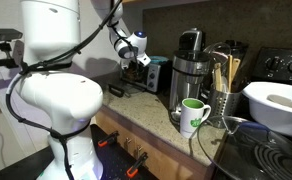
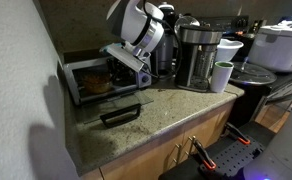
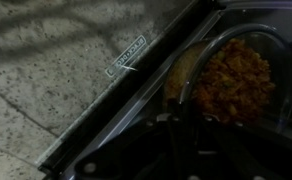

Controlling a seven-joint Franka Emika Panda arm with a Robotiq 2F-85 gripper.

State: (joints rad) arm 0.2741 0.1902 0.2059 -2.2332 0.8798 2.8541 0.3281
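Orange food (image 3: pixel 231 85) just fwd of claw (image 3: pixel 186 128)

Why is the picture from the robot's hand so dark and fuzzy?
Wrist view: dim, the gripper a blurred dark shape, only the countertop and the orange food catching light. Both exterior views: brighter, but the toaster oven sits in shadow and the white arm looks washed out.

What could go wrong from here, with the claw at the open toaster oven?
1. The claw seems closed on the dish of food. The dark wrist view does not show a firm hold, so pulling might tip or spill it.
2. The open door lies flat below the claw; dropping lower could press on it.
3. The mug stands close by on the counter; a wide swing out could knock it.
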